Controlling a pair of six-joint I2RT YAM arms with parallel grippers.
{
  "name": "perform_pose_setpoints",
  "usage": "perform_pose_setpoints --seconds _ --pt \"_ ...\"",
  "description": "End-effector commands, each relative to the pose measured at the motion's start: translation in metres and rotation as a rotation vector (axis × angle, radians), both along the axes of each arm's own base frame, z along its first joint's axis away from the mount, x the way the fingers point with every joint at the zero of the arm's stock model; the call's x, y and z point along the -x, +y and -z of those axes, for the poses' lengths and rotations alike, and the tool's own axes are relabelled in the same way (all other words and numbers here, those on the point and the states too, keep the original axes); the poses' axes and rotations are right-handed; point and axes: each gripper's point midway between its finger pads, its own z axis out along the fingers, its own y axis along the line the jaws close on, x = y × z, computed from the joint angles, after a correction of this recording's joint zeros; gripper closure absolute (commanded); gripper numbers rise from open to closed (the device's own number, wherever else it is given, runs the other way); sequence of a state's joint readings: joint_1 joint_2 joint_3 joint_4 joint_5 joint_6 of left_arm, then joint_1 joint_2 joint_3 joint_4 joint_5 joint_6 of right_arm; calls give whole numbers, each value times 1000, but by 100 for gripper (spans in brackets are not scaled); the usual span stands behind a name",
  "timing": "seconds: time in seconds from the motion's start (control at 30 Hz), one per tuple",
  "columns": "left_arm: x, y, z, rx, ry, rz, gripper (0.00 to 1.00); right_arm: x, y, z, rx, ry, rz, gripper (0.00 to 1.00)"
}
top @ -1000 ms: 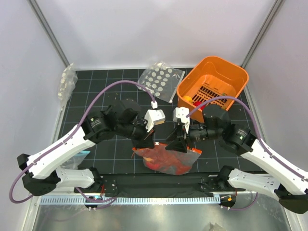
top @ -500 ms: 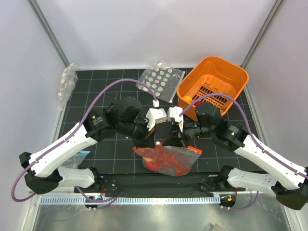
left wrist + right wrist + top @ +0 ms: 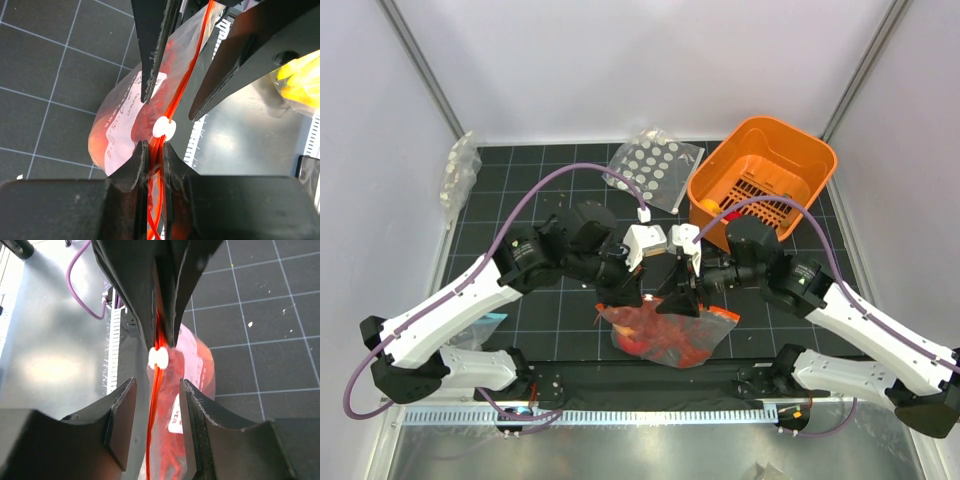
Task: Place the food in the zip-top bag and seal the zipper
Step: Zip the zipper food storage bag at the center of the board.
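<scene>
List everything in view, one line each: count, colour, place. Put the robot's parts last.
zip-top bag: one, clear, near centre of the mat, under both grippers
food: red mass, count unclear, inside the zip-top bag
zipper: one, orange-red, along the bag's mouth
slider: one, white, on the zipper
basket: one, orange, far right
round fruit: two seen, one orange and one red, inside the basket
disc bag: one, clear with white discs, left of the basket
plain bag: one, clear, far-left edge
mat: one, black with a grid, under it all
left gripper: black fingers, shut on the zipper
right gripper: black fingers, open, straddling the zipper
</scene>
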State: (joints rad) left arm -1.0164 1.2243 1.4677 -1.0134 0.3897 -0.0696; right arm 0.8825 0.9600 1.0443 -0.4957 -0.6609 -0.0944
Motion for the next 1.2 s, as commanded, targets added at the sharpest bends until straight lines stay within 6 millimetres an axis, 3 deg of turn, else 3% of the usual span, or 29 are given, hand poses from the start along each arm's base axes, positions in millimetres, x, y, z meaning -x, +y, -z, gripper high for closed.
perform_pose_setpoints --seconds 0.0,0.17,0.27,0.33,0.37,0.47,0.6,0.97,1.1,1.17 --pt "1 -12 -31 122 -50 35 100 5 0 -6 -47 -27 -19 53" --pt "2 -9 -35 130 -60 35 100 3 -6 3 -34 -54 9 59" --pt "3 -8 -35 131 -59 32 100 1 -6 5 -28 -45 19 87" --pt "1 -8 -34 127 -61 25 99 -1 -5 -1 -40 -43 32 99" --pt "1 -8 -34 127 -61 23 95 -1 -4 -3 -48 -43 36 99" --pt "-1 -9 -37 144 -76 12 62 2 -3 -10 -60 -38 17 99" --pt "-5 -14 -46 176 -107 14 52 4 -1 -16 -53 -21 -1 99" --pt "-7 -25 -45 161 -112 77 50 9 4 -36 -97 3 -25 99" --pt "-5 -28 -42 156 -97 93 67 10 3 -38 -103 3 -25 99" --pt "-3 -29 -40 156 -83 102 68 10 3 -40 -107 1 -24 99"
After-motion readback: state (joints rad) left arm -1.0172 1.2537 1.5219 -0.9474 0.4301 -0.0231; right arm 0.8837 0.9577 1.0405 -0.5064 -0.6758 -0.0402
